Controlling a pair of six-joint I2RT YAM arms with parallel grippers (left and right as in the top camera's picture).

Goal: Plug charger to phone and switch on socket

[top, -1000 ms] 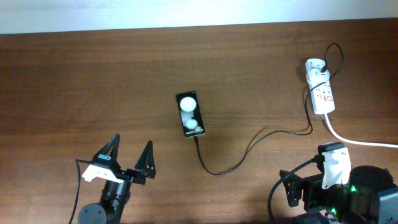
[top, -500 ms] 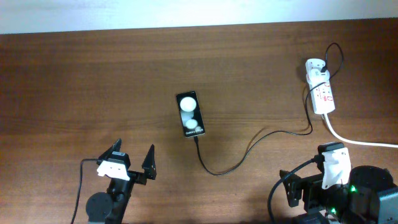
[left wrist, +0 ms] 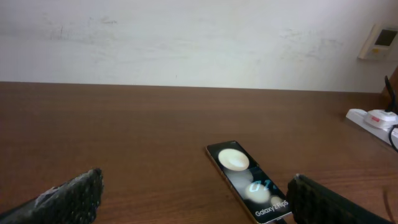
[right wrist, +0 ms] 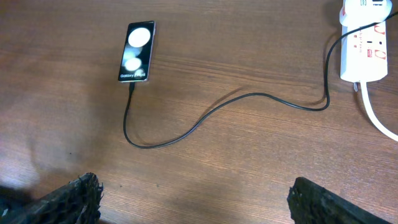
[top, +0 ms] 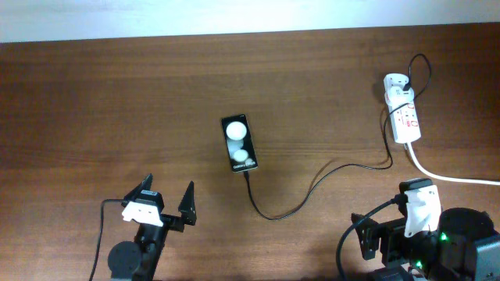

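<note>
Phone (top: 239, 144) lies flat near table (top: 117, 94) ctr, slightly skewed. It's a slim black rectangle w/ two white round patches on its face, one bigger than the other. In the wrist views, small white lettering shows at the near end: "Galaxy Z Flip5". The screen is otherwise dark save for pale blue digits and a greyish patch.

Charger (top: 312, 187) is a thin black cable. Its small plug tip meets the phone's near short edge and looks seated. From there it loops toward the robot, then swings up and R to the socket (top: 406, 117).

Socket is a white elongated strip w/ small red marks, at the far R of the table, well apart from the phone. A white adapter sits at its far end, and a thick white cord runs off the R edge. Can't tell the switch position.

L gripper (top: 168, 184) is held well above the table at the near L, fingers spread wide, holding nothing. R gripper (right wrist: 194, 183) is at the near R, also wide open and empty, w/ phone and cable ahead of it.
</note>
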